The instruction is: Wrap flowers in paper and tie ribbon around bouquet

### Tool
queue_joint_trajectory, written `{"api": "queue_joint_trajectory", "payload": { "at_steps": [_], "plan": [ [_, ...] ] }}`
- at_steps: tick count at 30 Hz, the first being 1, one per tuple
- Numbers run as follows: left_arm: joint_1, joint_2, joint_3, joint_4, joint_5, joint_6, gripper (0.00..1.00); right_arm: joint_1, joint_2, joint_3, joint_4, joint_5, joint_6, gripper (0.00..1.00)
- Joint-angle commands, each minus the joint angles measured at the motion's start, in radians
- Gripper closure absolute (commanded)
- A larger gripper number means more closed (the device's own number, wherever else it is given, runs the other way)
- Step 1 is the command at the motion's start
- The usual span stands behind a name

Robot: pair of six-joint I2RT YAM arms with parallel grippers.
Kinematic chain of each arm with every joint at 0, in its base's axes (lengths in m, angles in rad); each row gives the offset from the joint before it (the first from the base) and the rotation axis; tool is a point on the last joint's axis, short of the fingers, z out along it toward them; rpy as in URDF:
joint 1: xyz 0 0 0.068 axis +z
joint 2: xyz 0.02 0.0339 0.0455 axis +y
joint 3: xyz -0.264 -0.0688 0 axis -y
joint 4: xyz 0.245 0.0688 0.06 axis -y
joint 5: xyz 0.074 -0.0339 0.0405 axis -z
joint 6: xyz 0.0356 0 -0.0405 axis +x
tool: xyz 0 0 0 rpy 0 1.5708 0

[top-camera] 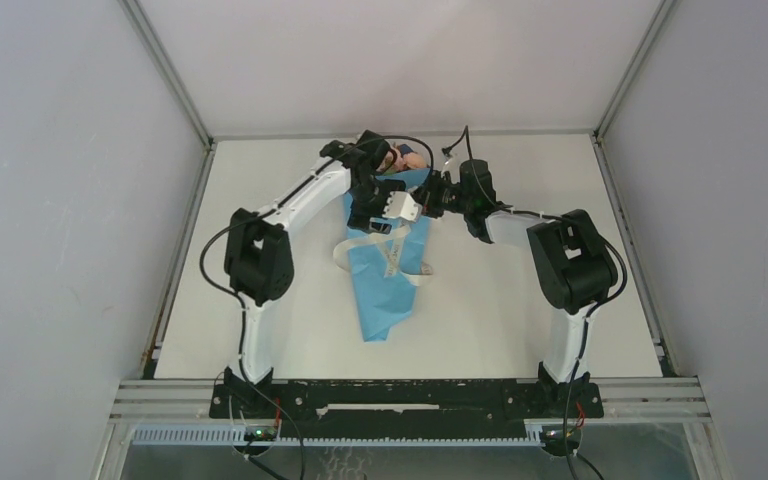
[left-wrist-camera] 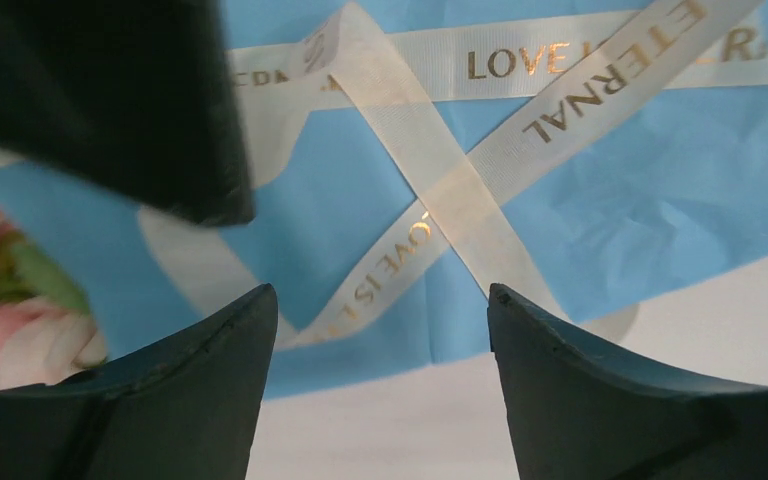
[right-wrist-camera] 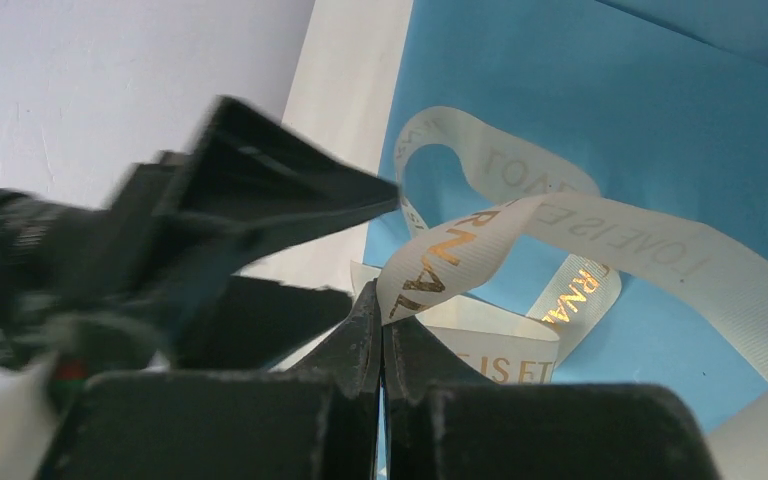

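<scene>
The left gripper [left-wrist-camera: 378, 295] hangs over the bouquet [top-camera: 385, 290] with its jaws spread wide and nothing between them. Its two dark fingers [left-wrist-camera: 210, 370] frame the bottom of the left wrist view. In the gap between those fingers the ribbon [left-wrist-camera: 560, 65] lies in crossing strands on the light-blue paper [left-wrist-camera: 660, 180]. One strand starts just inside the finger nearer the flowers [left-wrist-camera: 0, 300] and runs up and away. A second crosses it and comes down just inside the other finger (gold lettering on the cream fabric reads "LOVE" and "ETERNAL"). Beyond the fingertips a third strand runs straight across the paper. Outside the first finger the flowers show as a blur of pink and green at the paper's edge. Outside the other finger the white table [left-wrist-camera: 710, 310] begins where the paper ends. The right gripper [right-wrist-camera: 380, 300] is clenched, its fingertips pressed together. A strand of ribbon rises from right at the closed tips, so it looks pinched there. From the tips it arches up and off to one side over the blue paper, with a loop standing beyond them and a folded length lying just beside them. On the opposite side of the right gripper's fingers a finger of the left gripper juts in close to the tips, apart from the ribbon as far as that view tells.
</scene>
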Motion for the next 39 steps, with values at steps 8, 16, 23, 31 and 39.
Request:
{"api": "queue_joint_trajectory", "payload": {
  "at_steps": [8,16,23,31,39],
  "plan": [
    [0.022,0.132,0.018,0.016,-0.087,0.206,0.17,-0.009,0.019,0.034,0.006,0.0,-0.016,1.0],
    [0.021,0.116,-0.057,0.013,-0.173,0.221,0.8,-0.01,0.023,0.035,0.011,-0.001,-0.012,1.0],
    [0.019,0.003,-0.095,0.026,-0.1,0.164,1.0,0.007,0.015,0.034,0.041,-0.006,0.012,1.0],
    [0.017,-0.127,-0.011,-0.102,0.036,0.034,1.0,0.042,0.022,0.062,-0.011,-0.006,-0.025,1.0],
    [0.023,-0.139,0.225,-0.222,0.143,-0.175,1.0,0.066,0.032,0.062,-0.103,-0.032,-0.114,1.0]
  ]
}}
